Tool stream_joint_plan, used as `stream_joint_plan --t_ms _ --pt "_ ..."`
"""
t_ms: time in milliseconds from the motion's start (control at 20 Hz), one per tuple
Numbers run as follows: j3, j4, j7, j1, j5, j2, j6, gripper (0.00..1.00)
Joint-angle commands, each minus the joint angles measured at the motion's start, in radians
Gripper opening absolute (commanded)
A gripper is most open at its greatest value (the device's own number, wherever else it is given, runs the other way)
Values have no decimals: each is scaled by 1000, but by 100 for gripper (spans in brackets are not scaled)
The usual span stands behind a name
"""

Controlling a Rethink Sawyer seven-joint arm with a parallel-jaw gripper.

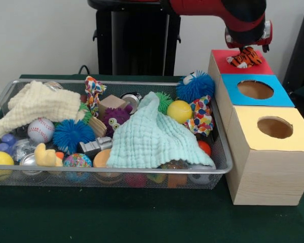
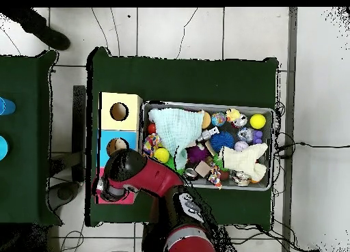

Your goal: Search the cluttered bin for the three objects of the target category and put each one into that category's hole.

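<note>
A dark green tabletop (image 1: 142, 223) carries a wire-mesh bin (image 1: 220, 167) heaped with toys and, beside it, a row of three wooden boxes with coloured tops. I have the red and black arm (image 1: 228, 12) brought over the red-topped box (image 1: 220, 61), and from the front camera my gripper (image 1: 245, 46) sits right above a small orange-and-black striped tiger toy (image 1: 244, 58) lying on that red top; I cannot tell whether the fingers are clamped on the tiger or parted, since the wrist hides them. Next along from the gripper, toward my front camera, is the blue-topped box (image 1: 278, 96) with its round hole (image 1: 255, 89), and beyond that the yellow-topped box (image 1: 253, 131) with its own hole (image 1: 275, 127). Off to the side of the gripper, inside the bin, a pale green cloth (image 1: 152, 136) is draped over the middle of the pile and a cream cloth (image 1: 40, 104) lies at the far end from the fingers. Nearest the fingers in the bin are a blue spiky ball (image 1: 195, 86), a yellow ball (image 1: 179, 111) and a spotted fabric toy (image 1: 201, 117); farther off I see a purple fuzzy toy (image 1: 115, 117), a second blue spiky ball (image 1: 71, 135), a baseball (image 1: 40, 130) and a yellow duck (image 1: 45, 156). From overhead, the arm (image 2: 147, 177) covers most of the red top.
</note>
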Motion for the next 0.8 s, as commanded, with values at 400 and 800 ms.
stream_joint_plan --t_ms 400,800 --pt "34 -71 200 -15 37 154 -505 100" --pt "95 -45 284 -75 77 137 -656 100"
